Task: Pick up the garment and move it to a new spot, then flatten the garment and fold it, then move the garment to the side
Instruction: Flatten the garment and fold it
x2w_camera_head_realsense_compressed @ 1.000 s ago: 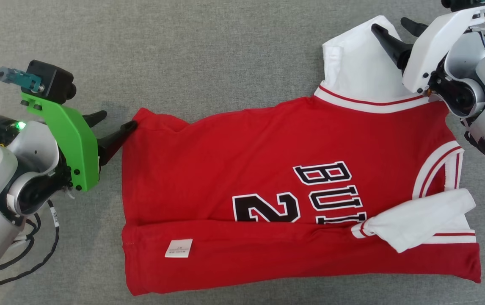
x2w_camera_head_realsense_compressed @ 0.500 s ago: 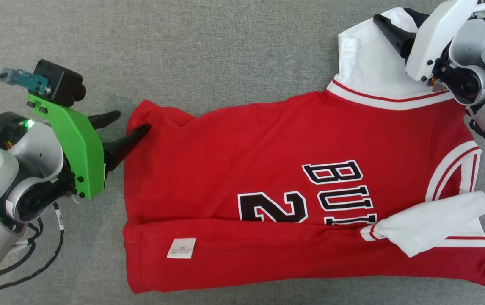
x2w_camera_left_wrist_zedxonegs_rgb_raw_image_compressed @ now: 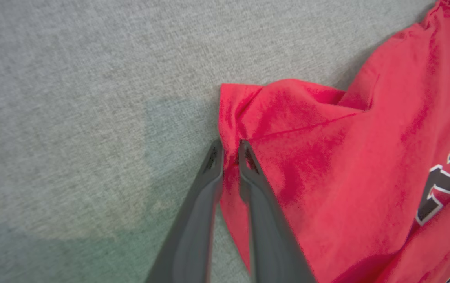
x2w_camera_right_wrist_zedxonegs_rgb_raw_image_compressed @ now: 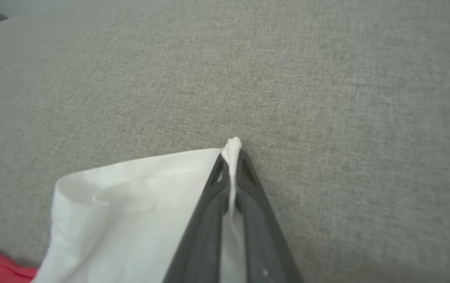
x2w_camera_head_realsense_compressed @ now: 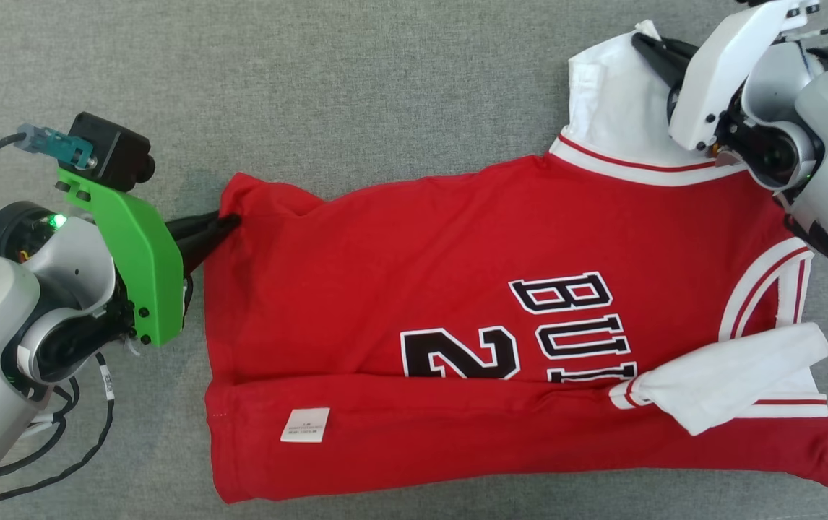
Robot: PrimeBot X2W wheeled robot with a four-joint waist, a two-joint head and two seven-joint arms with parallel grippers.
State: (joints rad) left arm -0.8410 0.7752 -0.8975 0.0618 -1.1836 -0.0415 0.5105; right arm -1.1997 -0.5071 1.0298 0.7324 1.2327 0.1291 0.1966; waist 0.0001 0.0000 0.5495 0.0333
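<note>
Garment [x2w_camera_head_realsense_compressed: 457,289] flat on the grey surface [x2w_camera_head_realsense_compressed: 385,87], clamped at two far corners.
We clamp the left gripper [x2w_camera_left_wrist_zedxonegs_rgb_raw_image_compressed: 231,148] on the red hem corner [x2w_camera_left_wrist_zedxonegs_rgb_raw_image_compressed: 240,106] and the right gripper [x2w_camera_right_wrist_zedxonegs_rgb_raw_image_compressed: 233,153] on the white sleeve tip [x2w_camera_right_wrist_zedxonegs_rgb_raw_image_compressed: 233,142], probably to fold that edge over; the folded near band [x2w_camera_head_realsense_compressed: 457,440] hides the lower lettering [x2w_camera_head_realsense_compressed: 558,325].

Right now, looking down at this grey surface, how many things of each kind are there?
red jersey: 1
grippers pinching its edges: 2, the left gripper and the right gripper
white label on the jersey: 1
total: 4
</note>
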